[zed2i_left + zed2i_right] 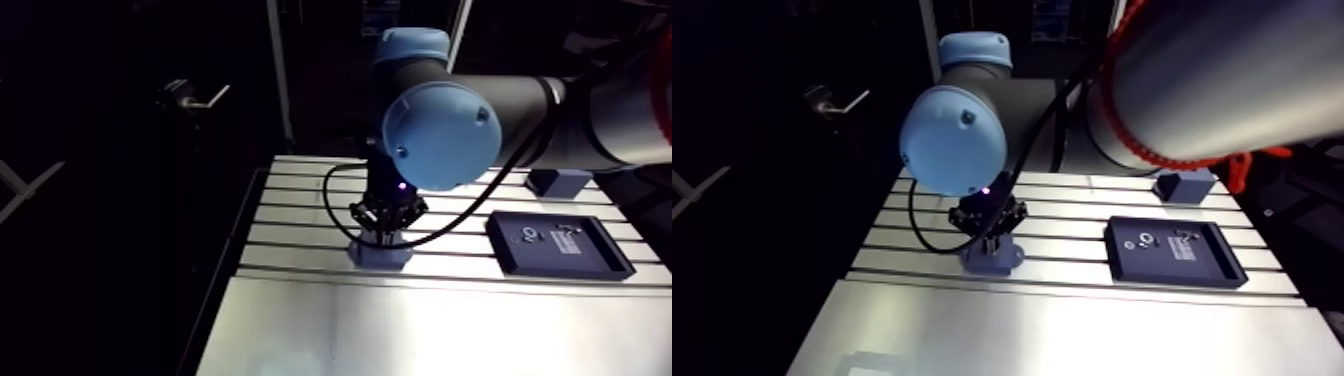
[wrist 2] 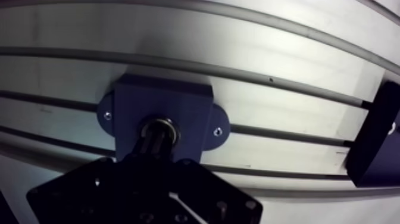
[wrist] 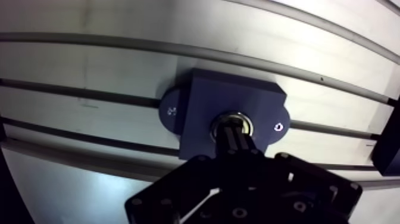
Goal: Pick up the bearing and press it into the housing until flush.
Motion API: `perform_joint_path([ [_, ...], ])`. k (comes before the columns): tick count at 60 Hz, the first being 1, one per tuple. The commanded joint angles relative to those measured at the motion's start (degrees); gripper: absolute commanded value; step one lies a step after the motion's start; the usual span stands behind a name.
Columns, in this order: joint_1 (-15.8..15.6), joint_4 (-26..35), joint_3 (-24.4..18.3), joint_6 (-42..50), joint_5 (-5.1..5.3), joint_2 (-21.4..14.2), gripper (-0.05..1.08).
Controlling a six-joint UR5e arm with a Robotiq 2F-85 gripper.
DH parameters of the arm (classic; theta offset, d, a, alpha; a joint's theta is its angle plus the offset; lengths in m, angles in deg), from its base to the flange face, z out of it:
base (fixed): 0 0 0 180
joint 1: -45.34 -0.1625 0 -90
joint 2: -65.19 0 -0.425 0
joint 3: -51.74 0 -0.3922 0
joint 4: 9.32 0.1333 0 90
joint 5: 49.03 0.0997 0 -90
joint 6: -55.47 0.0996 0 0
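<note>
1. In the arm view the tool (image 1: 384,232) is down at the lower middle of the frame. It stands on the housing (image 1: 380,257), which sits on the slotted surface (image 1: 300,225).
2. The wrist view shows the fingers (image 3: 236,142) drawn together into one narrow dark column with no gap between them. Nothing is clamped between them. Their tips bear down on the bearing (image 3: 246,123).
3. The bearing is in the round seat at the middle of the housing, and its bright ring shows around the fingertips. The housing lies flat, with a screw in each of its two side ears.
4. Judging by this, the pick-up and the carry are done, and the bearing has been let go into its seat. The step in hand looks like the press itself, with the closed tool used as a ram.
5. I cannot tell for certain whether the bearing is flush. The ring looks about level with the housing's top face, but the fingers hide part of it.
6. What is likely left is to finish the push if any height remains, then lift the tool straight off.
7. A dark tray (image 1: 545,262) at the right of the arm view holds a few small parts. A block (image 1: 560,181) lies beyond it at the upper right. Both are well apart from the housing.
</note>
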State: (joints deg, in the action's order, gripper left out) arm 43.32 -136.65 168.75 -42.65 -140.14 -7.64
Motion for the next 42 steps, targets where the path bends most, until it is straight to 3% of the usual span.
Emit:
perform_joint_path([
  [1,-0.1,0.0,0.0,0.0,0.01,0.1,1.06],
  [42,-0.1,0.0,0.0,-0.1,0.01,0.4,1.06],
])
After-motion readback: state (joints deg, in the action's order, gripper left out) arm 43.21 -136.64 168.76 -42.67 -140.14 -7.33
